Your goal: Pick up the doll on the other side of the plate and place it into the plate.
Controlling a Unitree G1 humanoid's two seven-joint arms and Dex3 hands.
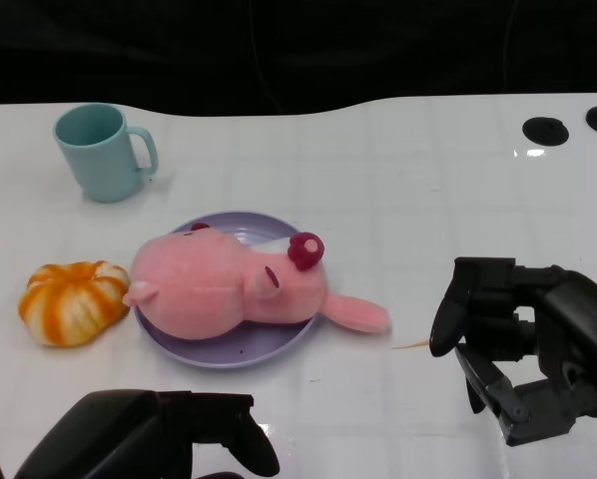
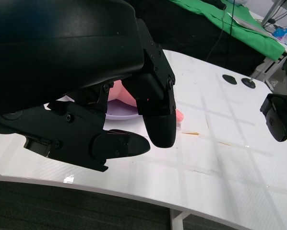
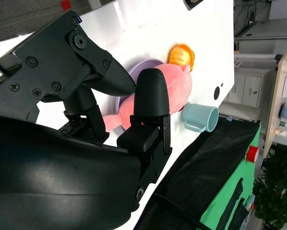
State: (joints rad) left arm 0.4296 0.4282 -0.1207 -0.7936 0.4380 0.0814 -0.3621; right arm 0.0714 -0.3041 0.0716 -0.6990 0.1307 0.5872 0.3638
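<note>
Mug (image 1: 103, 152) at the upper left of the head view, pale blue, upright, handle to the right, well apart from everything else. Below it, at the left edge of the middle band, an orange-and-white striped pumpkin toy (image 1: 74, 301), lying just beside the plate's left rim, apparently touching or nearly so. Next, centre-left, the lilac plate (image 1: 241, 228), mostly covered by the pink doll (image 1: 224, 292). Lies on its side across the plate, body and head inside the rim, one limb hanging out over the right edge onto the white table (image 1: 408, 180). Judged from that: placing looks essentially done, with only the trailing limb outside the rim; whether that counts as finished cannot be told.

At the lower left of the frame, the left hand (image 1: 164, 444), low by the near table edge, fingers loosely curled, holding nothing visible in the head or left wrist view. Farther right, at the lower right, the right hand (image 1: 508, 339), fingers closed and empty, apart from the doll's limb with bare table between. At the upper right corner, two dark round holes (image 1: 545, 129) in the tabletop.

Left to do, by this reading: little beyond drawing the hands away.
</note>
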